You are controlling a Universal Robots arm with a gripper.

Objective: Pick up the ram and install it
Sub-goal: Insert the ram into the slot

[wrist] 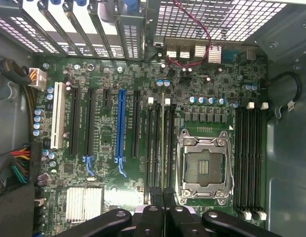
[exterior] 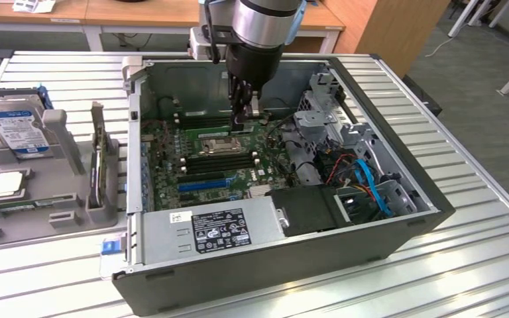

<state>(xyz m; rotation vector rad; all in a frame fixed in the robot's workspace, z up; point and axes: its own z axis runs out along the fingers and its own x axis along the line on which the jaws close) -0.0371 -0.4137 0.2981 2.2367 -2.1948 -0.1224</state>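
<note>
The gripper (wrist: 162, 197), fingers pinched on the thin ram (wrist: 162, 143), held it edge-on over the memory slots (wrist: 153, 148) beside the empty processor socket (wrist: 204, 165), where slight misalignment risked jamming it or scraping the motherboard (wrist: 101, 143).

Open metal computer case (exterior: 281, 271) on slatted bench (exterior: 466, 265), grey parts holder (exterior: 24, 232) at exterior view's left; green ram stick (wrist: 162, 143) above slots beside square processor socket (wrist: 204, 165), clamped in tool (wrist: 162, 195).
</note>
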